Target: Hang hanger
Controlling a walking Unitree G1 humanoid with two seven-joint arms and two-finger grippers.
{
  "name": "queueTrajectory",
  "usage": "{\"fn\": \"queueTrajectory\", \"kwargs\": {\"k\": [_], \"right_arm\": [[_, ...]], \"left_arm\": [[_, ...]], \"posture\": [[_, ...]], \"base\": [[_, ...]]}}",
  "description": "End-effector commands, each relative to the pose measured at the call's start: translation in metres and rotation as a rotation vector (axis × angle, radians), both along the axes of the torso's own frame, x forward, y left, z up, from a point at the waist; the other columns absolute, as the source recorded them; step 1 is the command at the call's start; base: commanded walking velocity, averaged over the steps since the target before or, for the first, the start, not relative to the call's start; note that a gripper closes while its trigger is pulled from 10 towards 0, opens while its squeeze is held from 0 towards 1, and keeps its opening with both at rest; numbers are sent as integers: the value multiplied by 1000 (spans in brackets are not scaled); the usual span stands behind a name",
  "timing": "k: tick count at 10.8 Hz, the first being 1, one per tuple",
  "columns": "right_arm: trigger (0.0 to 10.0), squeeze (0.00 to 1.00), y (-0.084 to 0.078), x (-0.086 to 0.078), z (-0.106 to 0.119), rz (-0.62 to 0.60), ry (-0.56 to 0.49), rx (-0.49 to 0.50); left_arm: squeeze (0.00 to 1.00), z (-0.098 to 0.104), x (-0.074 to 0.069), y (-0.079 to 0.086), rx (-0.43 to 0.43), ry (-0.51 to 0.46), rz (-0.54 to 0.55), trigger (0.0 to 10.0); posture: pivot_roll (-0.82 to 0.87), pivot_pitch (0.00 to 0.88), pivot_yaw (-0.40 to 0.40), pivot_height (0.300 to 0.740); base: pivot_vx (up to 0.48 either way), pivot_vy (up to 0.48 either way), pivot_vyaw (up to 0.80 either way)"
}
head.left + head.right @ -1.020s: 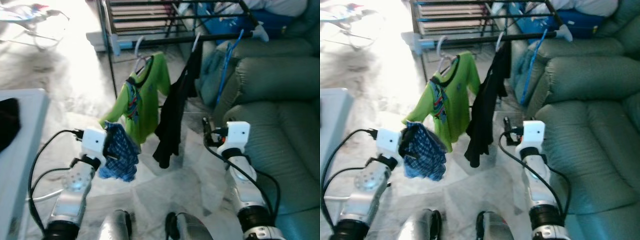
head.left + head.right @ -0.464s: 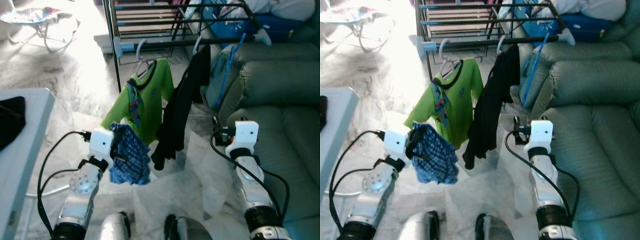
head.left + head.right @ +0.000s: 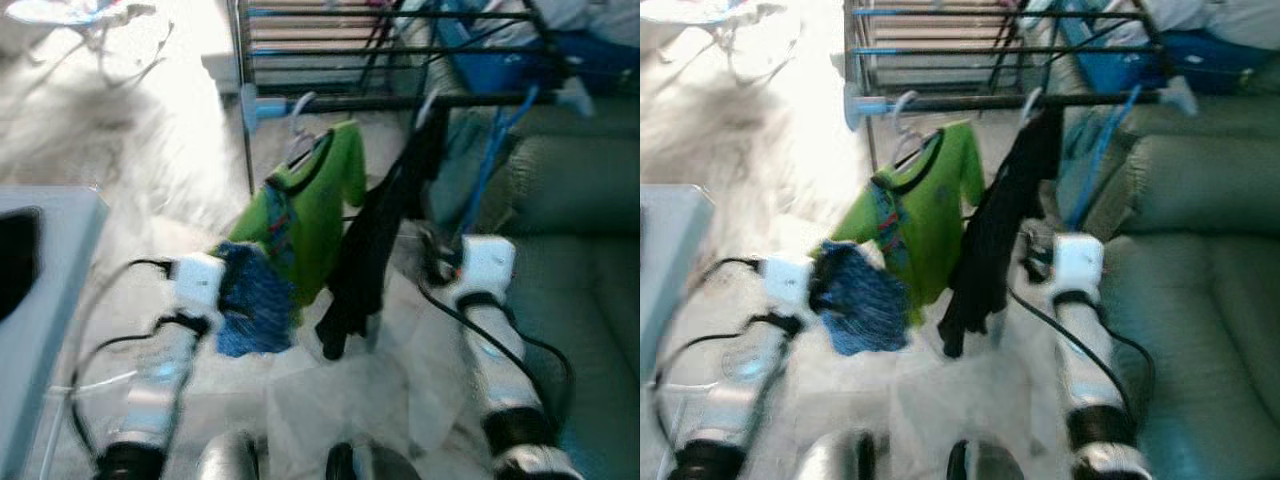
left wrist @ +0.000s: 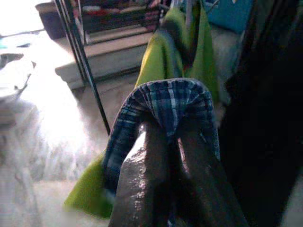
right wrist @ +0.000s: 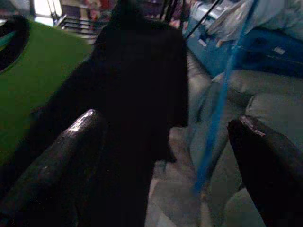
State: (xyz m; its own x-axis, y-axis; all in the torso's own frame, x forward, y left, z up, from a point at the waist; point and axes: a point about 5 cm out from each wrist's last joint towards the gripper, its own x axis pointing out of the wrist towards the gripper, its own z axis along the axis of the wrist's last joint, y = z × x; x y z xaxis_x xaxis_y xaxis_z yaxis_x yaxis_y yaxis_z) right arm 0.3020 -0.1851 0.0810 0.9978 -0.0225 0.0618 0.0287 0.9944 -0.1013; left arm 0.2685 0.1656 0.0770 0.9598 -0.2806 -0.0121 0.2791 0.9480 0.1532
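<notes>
My left gripper [image 3: 228, 292] is shut on a blue plaid garment [image 3: 250, 312], which drapes over its fingertips [image 4: 156, 142] and hangs just in front of a green shirt [image 3: 312, 205]. The green shirt hangs on a white hanger [image 3: 298, 112] from the dark rail [image 3: 1040, 100] of a drying rack. A black garment [image 3: 372, 255] hangs beside it, and a blue hanger [image 3: 490, 150] further right. My right gripper [image 3: 435, 262] stands open at the right of the black garment [image 5: 137, 85], holding nothing.
A green sofa [image 3: 580, 200] fills the right side, close to my right arm. The corner of a white table [image 3: 45, 290] with a dark item on it stands at the left. The rack's black legs [image 3: 245, 130] rise from the pale floor ahead.
The whole picture has shifted and gone blurred, so the camera moved. The left gripper still holds the plaid garment and the right gripper stays open, both placed much as before.
</notes>
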Motion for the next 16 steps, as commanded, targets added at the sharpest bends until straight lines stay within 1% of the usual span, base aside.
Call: {"fn": "queueTrajectory", "kwargs": {"k": [1, 4, 8, 10, 11, 12, 14, 15, 16], "right_arm": [[10000, 0, -14, -5, -5, -42, 20, -12], [10000, 0, -14, -5, -4, -50, 13, -26], [10000, 0, -14, -3, -6, -43, 29, -26], [10000, 0, -9, 7, -5, -16, 42, -13], [10000, 0, -4, 15, -8, 7, 86, 13], [10000, 0, 2, 22, -5, 41, 87, 18], [10000, 0, 8, 31, -3, 66, 105, 20], [10000, 0, 10, 35, -2, 76, 114, 28], [10000, 0, 11, 37, -1, 81, 108, 31]], "left_arm": [[0, 3, 1, -11, -17, -16, -31, 10000], [0, 3, 0, -13, -19, -21, -40, 10000], [0, 1, -1, -17, -30, -8, -48, 10000], [0, 0, -2, -18, -32, -2, -55, 10000], [0, 0, -2, -20, -32, 2, -62, 10000], [0, 0, -2, -21, -31, 4, -66, 10000], [0, -3, -3, -23, -35, 10, -69, 10000], [0, -4, -4, -25, -29, 14, -73, 10000], [0, -1, -3, -23, -18, -2, -72, 10000]], "posture": [[38, 139, -65, 740], [38, 139, -66, 740], [40, 143, -68, 740], [36, 145, -67, 740], [39, 144, -68, 740], [40, 144, -71, 740], [45, 130, -76, 740], [55, 130, -88, 740], [59, 143, -87, 740]], "base": [[439, 0, 0], [430, 0, 0], [0, 0, 0], [0, 0, 0], [0, 0, 0], [0, 0, 0], [0, 0, 0], [0, 0, 0], [0, 0, 0]]}}
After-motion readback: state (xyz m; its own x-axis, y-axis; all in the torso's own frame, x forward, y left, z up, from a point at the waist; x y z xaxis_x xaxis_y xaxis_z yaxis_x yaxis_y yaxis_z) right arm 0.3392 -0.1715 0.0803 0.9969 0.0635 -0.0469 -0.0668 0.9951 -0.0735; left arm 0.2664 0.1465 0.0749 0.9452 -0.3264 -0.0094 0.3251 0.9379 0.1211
